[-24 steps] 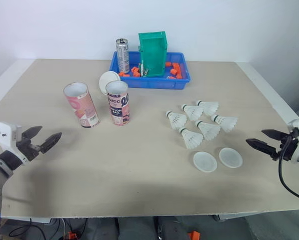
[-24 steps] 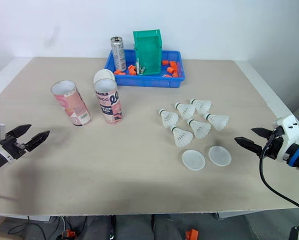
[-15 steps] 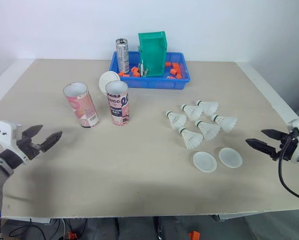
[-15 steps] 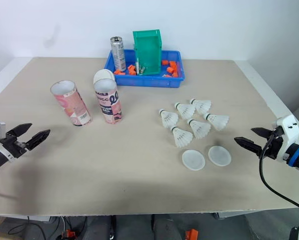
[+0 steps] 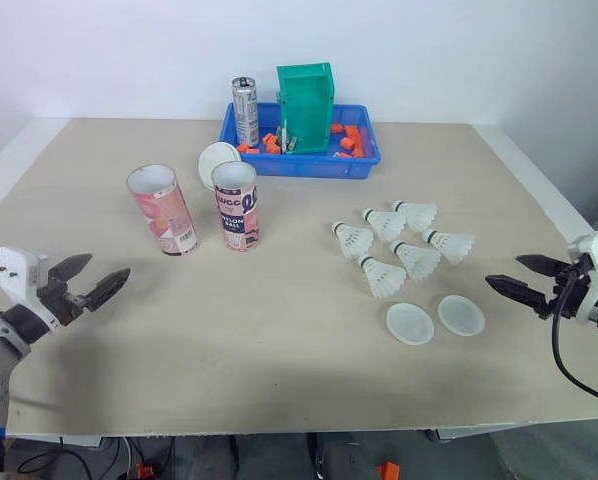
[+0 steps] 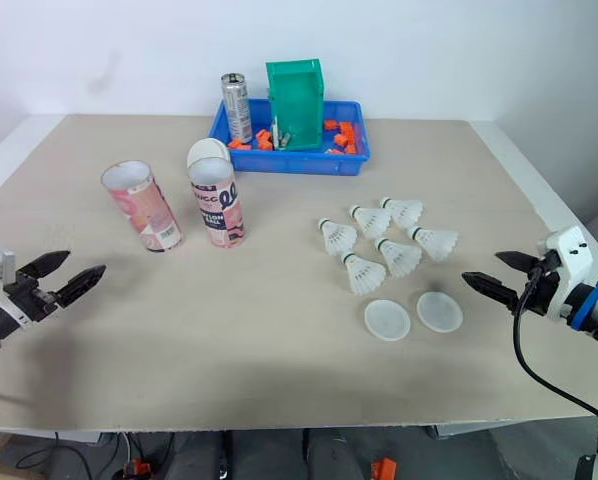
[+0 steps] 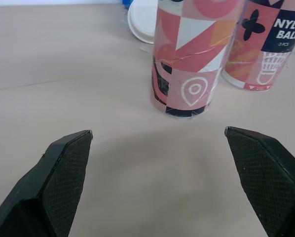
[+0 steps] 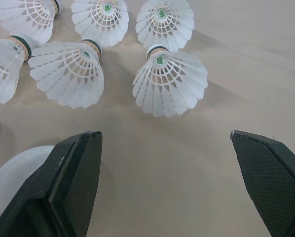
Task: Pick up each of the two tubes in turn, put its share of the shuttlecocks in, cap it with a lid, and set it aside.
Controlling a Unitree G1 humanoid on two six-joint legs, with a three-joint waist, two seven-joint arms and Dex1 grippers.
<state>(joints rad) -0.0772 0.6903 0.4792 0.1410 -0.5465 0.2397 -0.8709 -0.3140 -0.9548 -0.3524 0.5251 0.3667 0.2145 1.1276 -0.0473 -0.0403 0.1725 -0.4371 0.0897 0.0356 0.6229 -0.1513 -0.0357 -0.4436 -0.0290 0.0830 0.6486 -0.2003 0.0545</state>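
Standing at upper left are two tubes [image 5: 162, 210]; shuttlecocks [image 5: 397, 245] and two lids [image 5: 410, 324] lie right of centre; left gripper [image 5: 108, 266] and right gripper [image 5: 503, 270] hover near the left and right edges, fingers apart

Bare table [image 5: 279, 330] across the middle and the whole 6 o'clock side: free passage. Blocked at 10 o'clock by two upright tubes [image 5: 162, 210], narrow gap between; at 3 by clustered shuttlecocks [image 5: 399, 245]; at 4 by two flat lids [image 5: 410, 323]; at 12 by a tray [image 5: 299, 168].
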